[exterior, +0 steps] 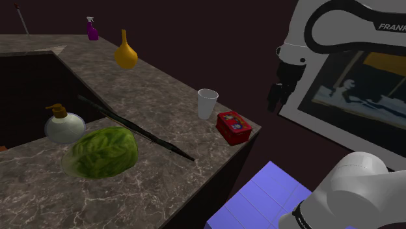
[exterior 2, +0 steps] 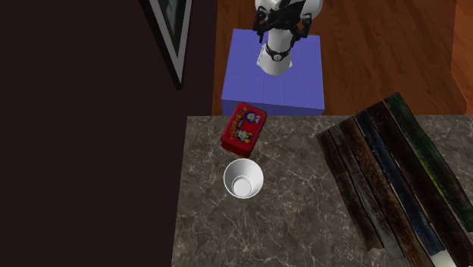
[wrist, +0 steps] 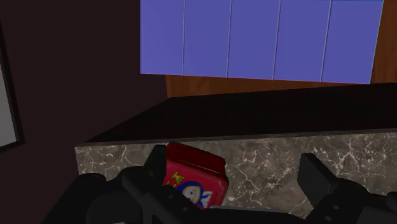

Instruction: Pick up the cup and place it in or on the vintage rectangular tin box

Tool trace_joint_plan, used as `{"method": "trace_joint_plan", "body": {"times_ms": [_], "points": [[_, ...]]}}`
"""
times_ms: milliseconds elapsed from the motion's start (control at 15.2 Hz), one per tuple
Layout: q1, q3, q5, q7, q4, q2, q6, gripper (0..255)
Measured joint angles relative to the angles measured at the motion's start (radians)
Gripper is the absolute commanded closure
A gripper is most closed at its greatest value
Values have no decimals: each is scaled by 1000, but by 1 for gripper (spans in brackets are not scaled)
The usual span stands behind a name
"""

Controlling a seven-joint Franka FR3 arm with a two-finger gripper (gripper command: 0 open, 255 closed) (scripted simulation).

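The all-black end effector (exterior: pixel 278 95) hangs in the air with its two fingers spread apart and nothing between them, off the corner of the dark marbled stone surface (exterior: pixel 162 91) and higher than it. Nearest to it, lower down and just ahead, the red rectangular tin box (exterior: pixel 233 127) with cartoon figures on its lid lies flat on the surface by that corner. In the wrist view the tin shows beyond the fingers, closer to one than to the other, and neither touches it. The plain white tapered cup (exterior: pixel 207 103) stands upright with its mouth open just past the tin, farther from the end effector and well clear of the fingers. Beside the end effector a framed picture (exterior: pixel 351 84) hangs on the dark wall, and below it is the blue tiled stand (exterior: pixel 260 192). Well away along the surface lie a wide panel of long dark slats (exterior: pixel 133 127) and a green leafy lettuce head (exterior: pixel 103 153).
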Motion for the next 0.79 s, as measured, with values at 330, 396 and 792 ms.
{"method": "trace_joint_plan", "body": {"times_ms": [330, 396, 792], "points": [[4, 8, 1, 21, 38, 114, 78, 0], [5, 10, 1, 27, 49, 150, 104, 0], [9, 20, -4, 61, 156, 383, 237, 0]]}}
